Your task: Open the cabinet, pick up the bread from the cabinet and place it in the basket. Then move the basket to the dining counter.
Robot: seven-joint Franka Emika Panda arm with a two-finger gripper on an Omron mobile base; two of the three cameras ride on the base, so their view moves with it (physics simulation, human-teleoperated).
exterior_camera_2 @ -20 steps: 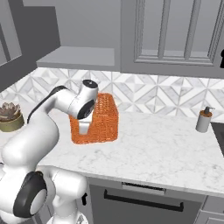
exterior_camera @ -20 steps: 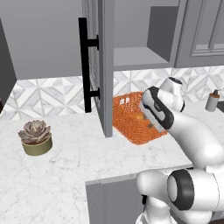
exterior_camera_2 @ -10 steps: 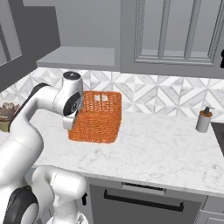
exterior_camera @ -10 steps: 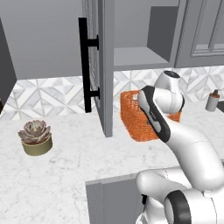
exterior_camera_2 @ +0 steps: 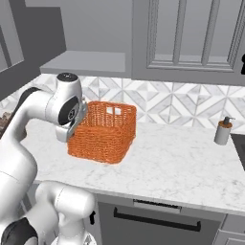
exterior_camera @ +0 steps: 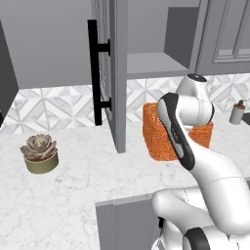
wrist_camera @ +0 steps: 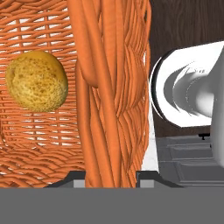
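1. On the marble table (exterior_camera_2: pixel 182 158), the basket (exterior_camera_2: pixel 103 131) was tilted, its near-left side raised off the surface and its far-right edge low, as the right base view showed.
2. The gripper (wrist_camera: pixel 111 177) was clamped on the basket's thick woven rim, one finger on each side of the wall, jaws narrowly apart around the weave.
3. The bread (wrist_camera: pixel 37 81) lay inside the basket against the woven wall, as the hand view showed.
4. The cabinet (exterior_camera: pixel 146 58) stood open above the table; its door (exterior_camera: pixel 114 73) was swung outward, edge-on to the left base view, with the long black handle (exterior_camera: pixel 95 73) on its left face.
5. A potted succulent (exterior_camera: pixel 40 152) sat on the table left of the door, well apart from the basket.
6. A soap dispenser (exterior_camera_2: pixel 222 130) stood near the tiled backsplash (exterior_camera_2: pixel 167 100), right of the basket.
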